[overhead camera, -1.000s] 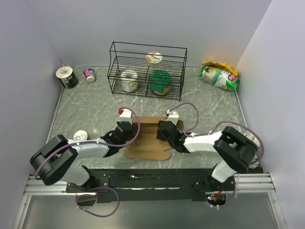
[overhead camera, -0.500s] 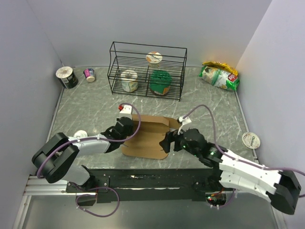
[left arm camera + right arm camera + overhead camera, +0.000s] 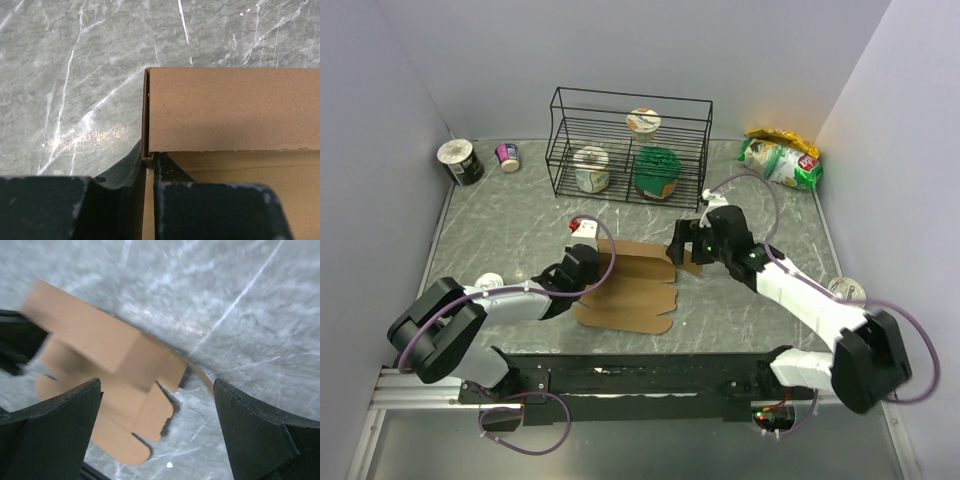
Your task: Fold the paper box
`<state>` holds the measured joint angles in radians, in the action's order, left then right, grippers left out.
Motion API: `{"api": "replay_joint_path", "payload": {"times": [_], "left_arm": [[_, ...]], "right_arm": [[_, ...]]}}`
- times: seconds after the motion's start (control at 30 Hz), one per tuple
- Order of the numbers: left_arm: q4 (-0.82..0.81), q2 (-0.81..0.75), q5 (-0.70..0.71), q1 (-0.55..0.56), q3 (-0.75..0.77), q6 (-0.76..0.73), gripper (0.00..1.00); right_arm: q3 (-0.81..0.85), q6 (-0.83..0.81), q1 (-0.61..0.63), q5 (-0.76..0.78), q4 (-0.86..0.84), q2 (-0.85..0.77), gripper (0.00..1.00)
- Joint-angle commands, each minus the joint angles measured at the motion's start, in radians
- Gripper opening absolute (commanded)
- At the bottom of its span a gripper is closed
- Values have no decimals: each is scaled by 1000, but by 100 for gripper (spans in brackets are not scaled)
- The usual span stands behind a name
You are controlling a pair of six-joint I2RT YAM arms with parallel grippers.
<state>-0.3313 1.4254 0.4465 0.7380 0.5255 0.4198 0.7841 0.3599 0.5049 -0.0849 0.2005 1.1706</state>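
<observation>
Pinching the paper box (image 3: 630, 292) on the table (image 3: 510, 225) by its left wall, my left gripper (image 3: 149, 159) is clamped tight; the box's long axis runs rightward toward my right gripper (image 3: 156, 385), spread wide, empty, hovering near the box's right end.

A robotics lab cell: plain walls (image 3: 620, 50) enclose a marbled table (image 3: 500, 225) bearing a prop-filled wire rack (image 3: 620, 94).

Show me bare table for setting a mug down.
Bare table lies between the back-left cups and the paper box; more between the chip bag and right arm. Crowded around the box, by the left pincer and right pincer.
</observation>
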Motion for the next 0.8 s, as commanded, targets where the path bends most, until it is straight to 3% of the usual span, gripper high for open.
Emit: {"api": "replay_joint_path", "payload": {"times": [0.0, 0.13, 0.47, 0.77], "left_arm": [[43, 29, -39, -3, 11, -7, 6], [41, 38, -52, -3, 16, -7, 6], [38, 63, -74, -3, 27, -6, 5], [38, 64, -78, -3, 27, -7, 4]], "right_arm": [[27, -7, -42, -122, -64, 101, 100], [-22, 54, -43, -176, -133, 123, 99], [-78, 296, -43, -305, -239, 210, 88], [-135, 355, -42, -311, -322, 257, 91]]}}
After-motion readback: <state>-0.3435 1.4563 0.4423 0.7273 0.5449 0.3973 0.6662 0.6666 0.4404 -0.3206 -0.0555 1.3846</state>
